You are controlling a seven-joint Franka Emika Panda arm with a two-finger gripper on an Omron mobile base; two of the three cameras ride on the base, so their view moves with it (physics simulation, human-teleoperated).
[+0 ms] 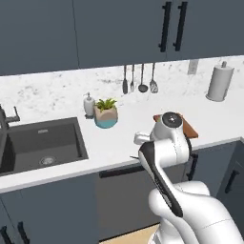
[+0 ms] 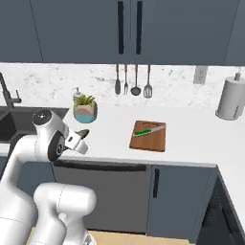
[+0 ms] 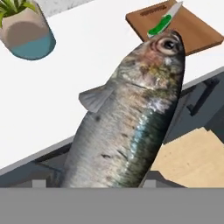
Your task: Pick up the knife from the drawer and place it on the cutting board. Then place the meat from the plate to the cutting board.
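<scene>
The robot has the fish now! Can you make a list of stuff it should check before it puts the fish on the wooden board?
1. Fish in the pincer: ok, it hangs right in front of the hand camera, off the counter.
2. Knife already on the cutting board: ok.
3. Free room on the board beside the knife: ok, the near half is bare.
4. Fish over the board: not ok, the hand is above the counter edge, left of the board.
5. Way to the board free: ok, the plant pot stands farther back.
6. Grip firm: cannot tell.

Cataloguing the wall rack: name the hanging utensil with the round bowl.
The ladle, third from the left on the rack; its neighbours end in a flat blade, tines and a slotted head.
</scene>
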